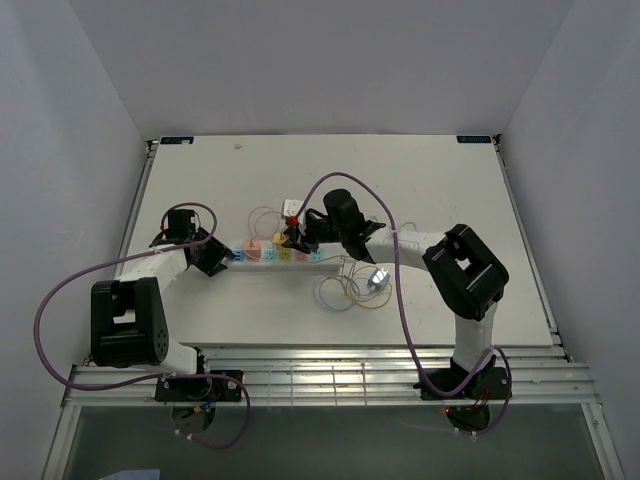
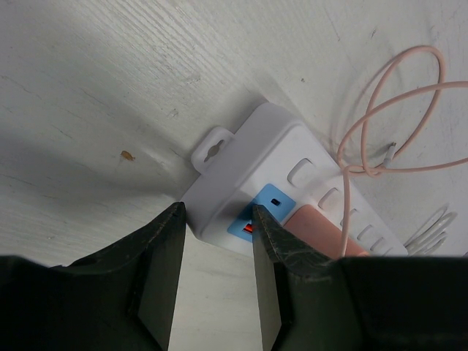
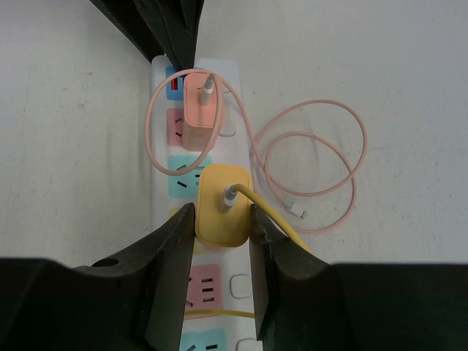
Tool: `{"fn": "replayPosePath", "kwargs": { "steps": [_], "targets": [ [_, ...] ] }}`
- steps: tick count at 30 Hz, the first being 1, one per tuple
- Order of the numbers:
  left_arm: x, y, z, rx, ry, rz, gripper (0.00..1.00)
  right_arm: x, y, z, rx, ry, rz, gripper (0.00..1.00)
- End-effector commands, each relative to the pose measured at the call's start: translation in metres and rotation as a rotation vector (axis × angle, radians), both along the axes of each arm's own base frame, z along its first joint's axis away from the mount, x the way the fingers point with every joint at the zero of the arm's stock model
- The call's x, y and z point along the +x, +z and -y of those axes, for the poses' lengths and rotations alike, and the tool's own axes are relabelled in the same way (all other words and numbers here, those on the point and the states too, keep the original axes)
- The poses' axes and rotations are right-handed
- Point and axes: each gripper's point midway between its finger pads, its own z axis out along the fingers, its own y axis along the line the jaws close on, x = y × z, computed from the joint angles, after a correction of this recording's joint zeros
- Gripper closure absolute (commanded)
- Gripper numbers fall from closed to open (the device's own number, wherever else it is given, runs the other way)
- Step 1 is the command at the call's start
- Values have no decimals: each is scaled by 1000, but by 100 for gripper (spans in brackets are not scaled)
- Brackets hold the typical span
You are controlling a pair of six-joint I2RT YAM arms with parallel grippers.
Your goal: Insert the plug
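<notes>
A white power strip [image 1: 270,253] with coloured sockets lies mid-table. My left gripper [image 1: 222,257] is shut on its left end. In the left wrist view, the left gripper [image 2: 217,212] has its fingers straddling the strip [image 2: 278,146] beside the blue socket [image 2: 272,201]. My right gripper [image 3: 221,212] is shut on the yellow plug [image 3: 216,219], a square charger with a yellow cable, held over the strip [image 3: 235,157] at a yellow socket. Whether its prongs are seated is hidden. A pink plug [image 3: 196,110] sits in the strip near the left end.
The pink cable [image 3: 314,153] loops on the table behind the strip. A blue and yellow cable coil [image 1: 335,292] and a small grey adapter [image 1: 378,278] lie near the strip's right end. The white block just behind the strip is my right gripper's wrist camera.
</notes>
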Motion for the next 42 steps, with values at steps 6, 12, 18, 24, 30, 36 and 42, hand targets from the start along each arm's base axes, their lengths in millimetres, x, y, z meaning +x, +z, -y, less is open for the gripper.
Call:
{"fn": "replayPosePath", "kwargs": {
  "steps": [6,12,18,24,30,36,42],
  "targets": [
    [-20,-18,-7,49,9,-94,51,-1,12,-5,53,20,27,92],
    [-21,-19,-7,49,9,-97,51,-1,7,-4,44,17,17,92],
    [-21,-19,-7,47,10,-97,51,-3,1,-4,36,20,4,92],
    [-21,-19,-7,47,10,-97,51,-2,-3,-3,29,16,2,92],
    [-21,-19,-7,49,9,-99,51,-2,-8,-3,21,14,-4,92],
    [-22,-20,-7,49,11,-102,51,-1,-9,-1,16,5,-4,92],
    [-22,-20,-7,51,10,-100,51,-2,-14,2,7,2,-12,92]
  ]
}}
